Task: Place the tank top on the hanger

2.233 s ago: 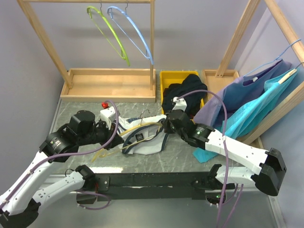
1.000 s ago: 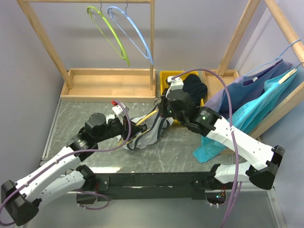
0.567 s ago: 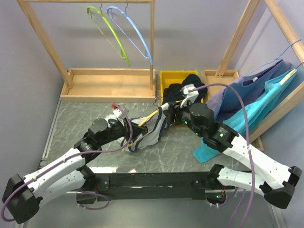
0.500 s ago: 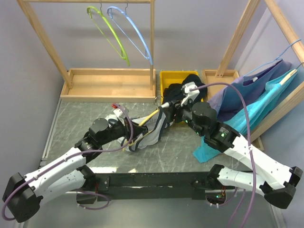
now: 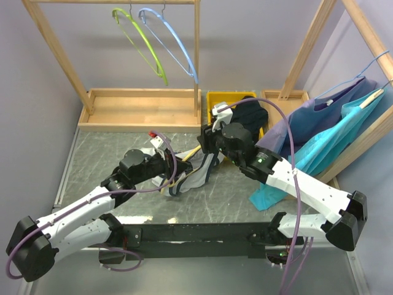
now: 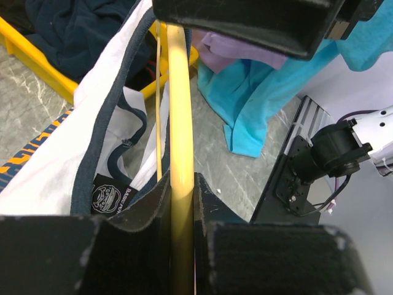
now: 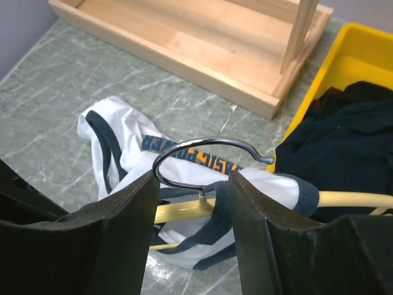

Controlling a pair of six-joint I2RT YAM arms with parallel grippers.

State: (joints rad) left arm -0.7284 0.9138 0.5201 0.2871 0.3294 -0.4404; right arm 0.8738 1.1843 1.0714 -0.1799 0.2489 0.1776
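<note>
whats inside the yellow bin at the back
A dark garment lies bunched in the yellow bin, filling the part that shows. The bin's floor and anything under the cloth are covered.

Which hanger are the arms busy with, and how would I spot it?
Start at the grey stone table and look at its middle, just before the yellow bin. There is a thin yellow hanger with a metal hook, a white tank top bunched around it. The green hanger and blue hanger dangle bare from the wooden rack behind; this one is yellow and low down.
</note>
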